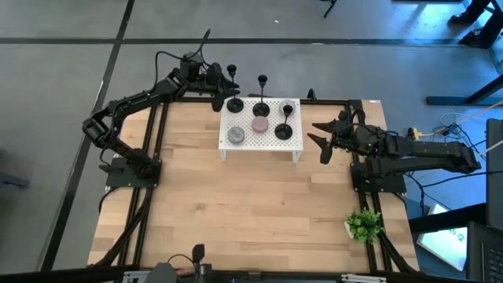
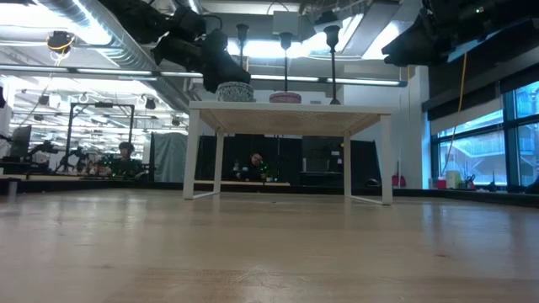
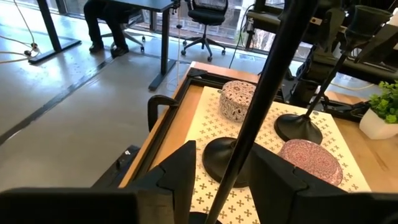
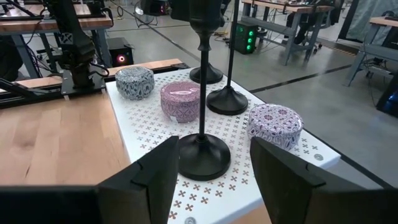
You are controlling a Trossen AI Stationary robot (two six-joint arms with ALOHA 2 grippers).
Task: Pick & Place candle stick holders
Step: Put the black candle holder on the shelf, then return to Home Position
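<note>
high view: white perforated stand (image 1: pixel 271 143) carries three candle stick holders (image 1: pixel 260 104) upright among the tins, so i judge placing nearly done. my left gripper (image 3: pixel 227 177) sits at the far-left holder (image 3: pixel 227 158), fingers parted round its stem. right gripper (image 4: pixel 211 168) waits beside, open, empty.

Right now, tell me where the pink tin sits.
In the high view the pink tin sits mid-stand on the white stand, between the grey patterned tin and a candle stick holder.
</note>
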